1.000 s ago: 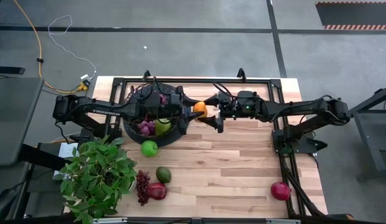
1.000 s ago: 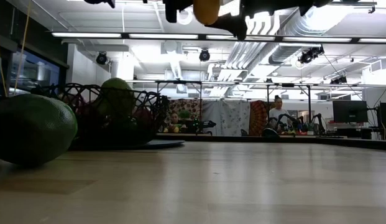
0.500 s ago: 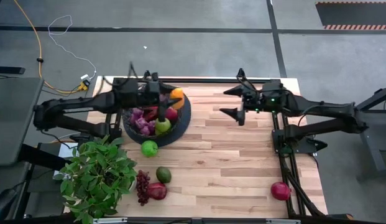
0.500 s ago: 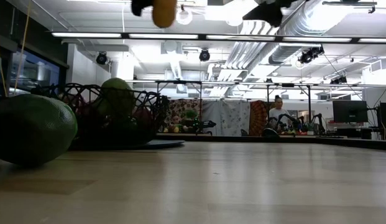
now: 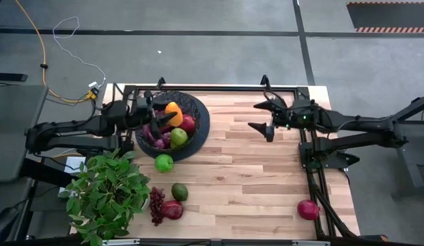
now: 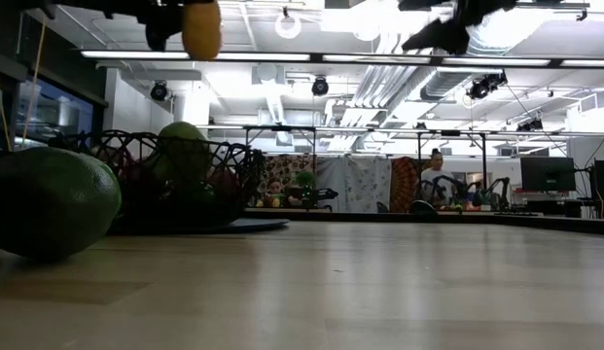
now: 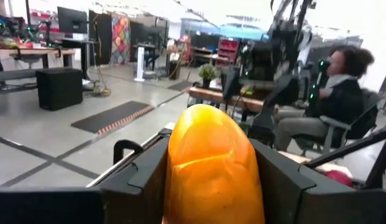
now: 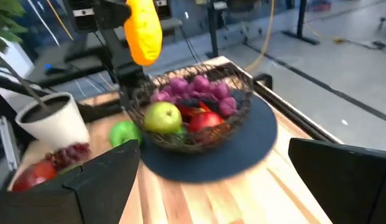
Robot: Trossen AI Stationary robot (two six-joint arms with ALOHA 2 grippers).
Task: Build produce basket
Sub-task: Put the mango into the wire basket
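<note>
One yellow-orange pepper sits clamped in your left end effector, held above the basket at the worktop's ten o'clock. Release from this height and it may bounce off the piled fruit or roll over the shallow rim. Loose produce waits near seven o'clock beside the potted plant; your right end effector, spread wide and empty, hangs well clear at one o'clock.

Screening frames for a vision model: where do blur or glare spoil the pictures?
Low view: the near green fruit is out of focus, ceiling lights glare. Left wrist view: the yellow-orange pepper fills the lower middle of the frame, bright backlight behind. Right wrist view: the basket is motion-smeared.
</note>
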